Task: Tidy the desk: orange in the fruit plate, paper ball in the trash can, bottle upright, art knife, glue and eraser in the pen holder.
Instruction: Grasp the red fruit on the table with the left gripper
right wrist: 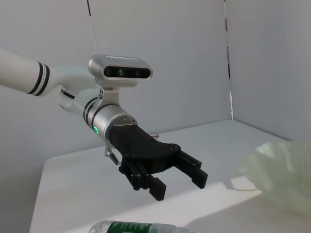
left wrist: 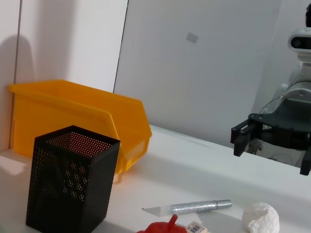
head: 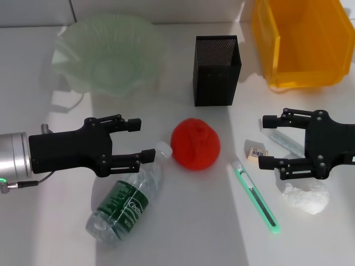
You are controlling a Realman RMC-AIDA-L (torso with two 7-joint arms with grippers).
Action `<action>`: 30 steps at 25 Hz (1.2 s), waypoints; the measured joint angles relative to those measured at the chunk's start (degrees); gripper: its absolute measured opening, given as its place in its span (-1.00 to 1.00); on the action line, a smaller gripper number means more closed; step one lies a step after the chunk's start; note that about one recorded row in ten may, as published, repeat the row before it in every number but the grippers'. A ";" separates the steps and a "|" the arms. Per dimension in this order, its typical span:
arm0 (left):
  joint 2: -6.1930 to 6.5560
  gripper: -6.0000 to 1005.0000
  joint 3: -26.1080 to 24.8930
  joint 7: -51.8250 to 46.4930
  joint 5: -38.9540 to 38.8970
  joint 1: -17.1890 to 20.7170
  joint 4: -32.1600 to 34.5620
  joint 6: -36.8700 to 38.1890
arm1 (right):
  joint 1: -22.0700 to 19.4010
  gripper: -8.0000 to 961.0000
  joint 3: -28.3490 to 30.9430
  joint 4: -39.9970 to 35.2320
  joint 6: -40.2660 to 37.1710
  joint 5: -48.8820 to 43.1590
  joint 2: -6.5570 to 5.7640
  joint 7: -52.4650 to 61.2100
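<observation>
2 grippers are up and I've got both spread wide, holding nothing. My left gripper (head: pixel 141 140) hovers over the cap end of the bottle (head: pixel 124 201), and my right gripper (head: pixel 266 141) hangs above the clutter on the right side of the desk (head: pixel 183 233).

Room-wise, the front middle of the desk is bare, and so is the strip between the fruit plate (head: pixel 110 52) and the left gripper. The back edge is crowded: fruit plate at back left, pen holder (head: pixel 217 70) in the middle, trash can (head: pixel 302 41) at back right with its open side facing forward.

1 bottle lies on its side, long axis running diagonally, white cap pointing toward the orange (head: pixel 195 143) and nearly touching it. 1 orange sits center, just in front of the pen holder. 1 art knife (head: pixel 255 195) with a green body lies lengthwise front to back, slightly angled. 1 silver glue stick (head: pixel 284 142) lies diagonally under the right gripper. 1 eraser (head: pixel 255 149) sits between orange and glue. 1 paper ball (head: pixel 306 195) rests near the right edge, just beside the knife.
</observation>
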 joint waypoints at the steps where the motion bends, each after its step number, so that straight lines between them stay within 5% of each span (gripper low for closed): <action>1: 0.00 0.59 0.00 0.00 0.00 0.00 0.00 0.00 | 0.00 0.74 0.00 0.00 0.00 0.00 0.00 0.00; 11: -0.07 0.55 0.43 3.49 -4.11 -0.83 -3.33 -0.52 | -1.53 0.74 0.16 -0.05 -0.03 7.20 -0.11 0.00; 16: -0.22 0.53 0.75 10.03 -7.45 -4.92 -11.36 -2.97 | -3.05 0.75 0.18 0.10 0.06 14.98 -0.03 -0.01; 24: -0.51 0.51 3.85 17.70 -8.31 -14.72 -25.70 -15.73 | -2.68 0.75 -0.43 0.13 0.55 15.09 -0.04 0.04; 30: -0.54 0.49 3.63 20.09 -9.95 -16.60 -28.88 -19.11 | -2.55 0.75 -0.54 0.37 0.91 13.45 -0.12 0.13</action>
